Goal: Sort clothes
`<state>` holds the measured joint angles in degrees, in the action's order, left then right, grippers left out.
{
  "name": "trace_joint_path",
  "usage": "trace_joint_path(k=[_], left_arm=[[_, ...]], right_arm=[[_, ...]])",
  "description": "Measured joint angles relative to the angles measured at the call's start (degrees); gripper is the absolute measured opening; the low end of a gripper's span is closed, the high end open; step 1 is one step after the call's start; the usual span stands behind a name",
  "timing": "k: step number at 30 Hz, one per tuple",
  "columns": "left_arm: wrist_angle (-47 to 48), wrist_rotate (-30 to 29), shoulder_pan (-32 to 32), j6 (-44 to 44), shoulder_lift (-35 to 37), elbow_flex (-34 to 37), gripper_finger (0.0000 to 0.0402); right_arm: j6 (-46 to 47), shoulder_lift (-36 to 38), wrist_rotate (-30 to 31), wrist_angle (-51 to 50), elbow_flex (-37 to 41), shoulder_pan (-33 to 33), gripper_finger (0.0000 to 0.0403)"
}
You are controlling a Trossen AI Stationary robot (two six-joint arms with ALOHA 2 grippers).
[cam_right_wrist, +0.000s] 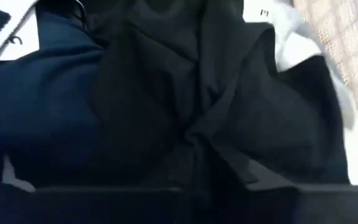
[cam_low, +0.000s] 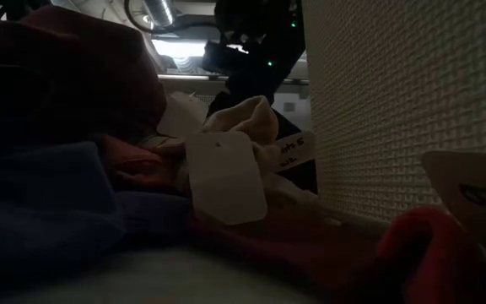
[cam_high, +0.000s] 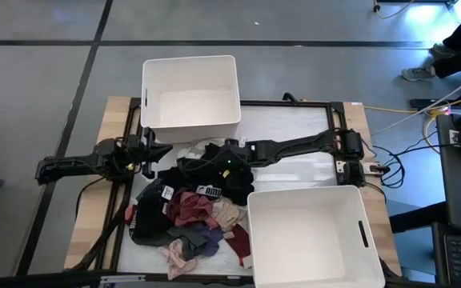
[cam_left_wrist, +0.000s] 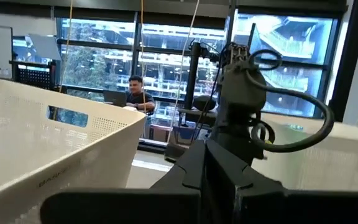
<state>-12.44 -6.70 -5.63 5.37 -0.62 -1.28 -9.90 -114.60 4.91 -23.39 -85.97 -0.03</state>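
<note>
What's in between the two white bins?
In the high view, the clothes pile and the right gripper, down on a black garment, lie between far bin and near bin.

2 white bins: 1 bin (cam_high: pixel 190 90) beyond the right gripper (cam_high: pixel 214 158), 1 bin (cam_high: pixel 310 236) nearer than it. 1 heap of clothes (cam_high: pixel 190 216) lies under it. 2 arms, 1 person (cam_left_wrist: pixel 135 93).

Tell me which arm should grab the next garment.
Right, probably. The right gripper is already down on the black garment atop the clothes pile. The left gripper waits at the pile's edge by the far bin.
</note>
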Motion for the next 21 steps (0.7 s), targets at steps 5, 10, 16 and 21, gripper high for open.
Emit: trace_joint_path(k=[5,10,16,21], left_arm=[[0.8,0.07,0.0,-2.77,-0.01,0.0,0.0004],[2.16,0.09,0.0,-6.3,-0.02,0.0,0.0004],[5.26,0.09,0.0,-6.79,0.0,0.0,0.0004],[7.5,0.09,0.0,-7.21,0.0,0.0,0.0004]], right_arm=[[-2.42,0.68,1.63,1.11,-0.09,0.0,0.0017],[-3.77,2.45,3.97,0.02,-0.28,0.02,0.0006],[-3.86,7.4,9.23,0.35,-0.35,0.04,0.0005],[-3.96,12.45,12.54,2.21,-0.39,0.04,0.0007]])
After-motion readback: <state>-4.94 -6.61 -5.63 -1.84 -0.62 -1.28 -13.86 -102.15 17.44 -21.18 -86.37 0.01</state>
